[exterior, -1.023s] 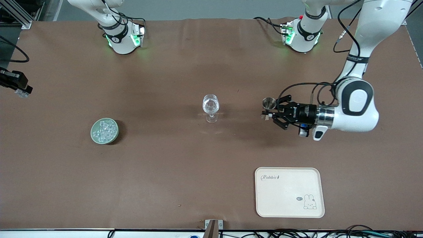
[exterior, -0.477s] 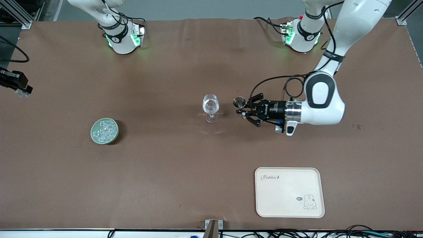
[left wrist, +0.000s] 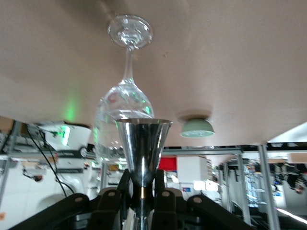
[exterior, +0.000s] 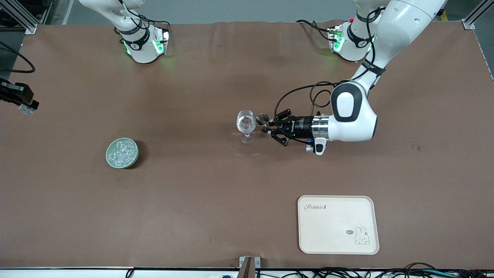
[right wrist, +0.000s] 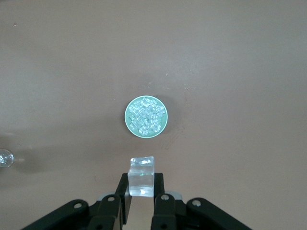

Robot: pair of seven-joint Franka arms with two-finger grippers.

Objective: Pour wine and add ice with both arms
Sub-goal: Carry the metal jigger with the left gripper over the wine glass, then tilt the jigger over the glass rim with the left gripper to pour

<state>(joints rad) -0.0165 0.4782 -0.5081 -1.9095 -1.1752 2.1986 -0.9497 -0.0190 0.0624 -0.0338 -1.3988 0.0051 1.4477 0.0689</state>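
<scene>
My left gripper (exterior: 266, 125) is shut on the waist of a shiny metal jigger (exterior: 263, 119), held upright right beside the bowl of the clear stemmed glass (exterior: 246, 122) at mid-table. In the left wrist view the jigger (left wrist: 144, 143) stands between the fingers of the left gripper (left wrist: 143, 191), close to the glass (left wrist: 123, 103). The wine cannot be made out. My right gripper (right wrist: 142, 184) is shut on one clear ice cube (right wrist: 142, 176), high over the table at the right arm's end. More ice (right wrist: 146, 116) fills the pale green dish (exterior: 122, 153).
A cream tray (exterior: 338, 224) with a rabbit print lies near the table's front edge, toward the left arm's end. The right gripper (exterior: 25, 105) shows at the edge of the front view. Both arm bases stand along the table's back edge.
The left arm has carried the jigger across the table toward the glass, from well apart to right beside its bowl. The right gripper and its ice cube have not moved.
</scene>
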